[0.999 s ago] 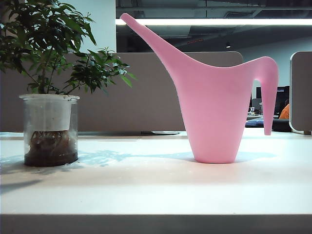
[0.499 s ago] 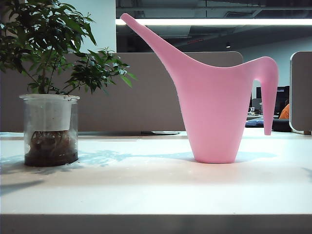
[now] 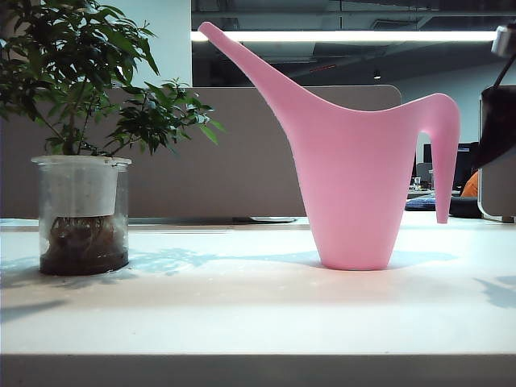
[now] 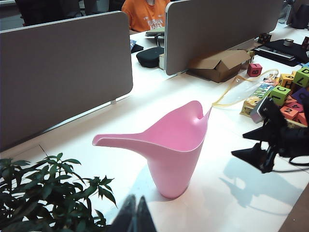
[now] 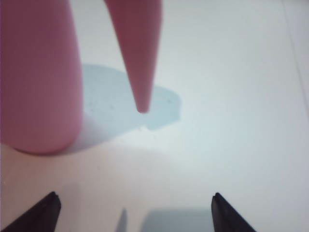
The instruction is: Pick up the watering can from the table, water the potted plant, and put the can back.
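Note:
The pink watering can (image 3: 355,185) stands upright on the white table (image 3: 242,314), its spout pointing toward the potted plant (image 3: 81,210) in its glass jar at the left. In the right wrist view my right gripper (image 5: 135,205) is open and empty, its fingertips (image 5: 48,205) wide apart, a short way from the can's hooked handle (image 5: 137,58) and body (image 5: 38,72). The left wrist view shows that gripper (image 4: 246,145) beside the can (image 4: 174,150). My left gripper (image 4: 136,215) is shut and empty, above the table between the plant's leaves (image 4: 48,198) and the can.
Grey desk partitions (image 4: 63,72) line the table's far side. Beyond the can lie a cardboard box (image 4: 219,65), coloured letter blocks (image 4: 289,92) and a clear bag. A person in orange (image 4: 145,14) sits behind the partitions. A small part of the right gripper shows at the exterior view's upper right edge.
The right arm has come into the exterior view at the right edge, near the can's handle, and its shadow now falls on the table there. Can and plant have not moved.

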{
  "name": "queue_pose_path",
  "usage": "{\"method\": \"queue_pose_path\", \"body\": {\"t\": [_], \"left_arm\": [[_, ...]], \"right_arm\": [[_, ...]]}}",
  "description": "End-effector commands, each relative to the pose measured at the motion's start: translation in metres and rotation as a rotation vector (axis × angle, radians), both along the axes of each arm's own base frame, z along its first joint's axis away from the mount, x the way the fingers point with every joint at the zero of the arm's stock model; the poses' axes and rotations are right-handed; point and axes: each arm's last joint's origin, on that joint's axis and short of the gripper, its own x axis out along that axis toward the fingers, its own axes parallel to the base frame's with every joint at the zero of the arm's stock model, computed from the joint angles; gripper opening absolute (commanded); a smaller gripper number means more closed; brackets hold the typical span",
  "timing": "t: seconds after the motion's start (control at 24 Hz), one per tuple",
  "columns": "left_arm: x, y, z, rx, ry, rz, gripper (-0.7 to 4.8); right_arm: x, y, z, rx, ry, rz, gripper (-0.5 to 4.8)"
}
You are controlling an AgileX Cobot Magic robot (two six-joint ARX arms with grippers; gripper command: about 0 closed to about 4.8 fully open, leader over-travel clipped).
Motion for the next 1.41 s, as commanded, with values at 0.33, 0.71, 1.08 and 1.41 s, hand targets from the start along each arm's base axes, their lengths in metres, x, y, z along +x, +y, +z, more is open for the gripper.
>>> {"method": "queue_pose_path", "body": {"t": [0.33, 0.71, 1.08, 1.41], "left_arm": [[-0.001, 0.001, 0.001, -0.001, 0.000, -0.005, -0.05], [-0.001, 0.001, 0.001, -0.004, 0.002, -0.004, -0.05], [-0.001, 0.001, 0.001, -0.003, 0.002, -0.004, -0.05], [-0.001, 0.001, 0.001, -0.003, 0.002, -0.004, -0.05]], "right_arm": [[0.035, 0.003, -0.024, 0.025, -0.251, 0.035, 4.30], [0.075, 0.005, -0.012, 0.049, -0.339, 0.026, 4.30], [0.107, 0.006, -0.007, 0.050, -0.348, 0.028, 4.29], [0.111, 0.000, -0.013, 0.043, -0.310, 0.005, 3.63]]}}
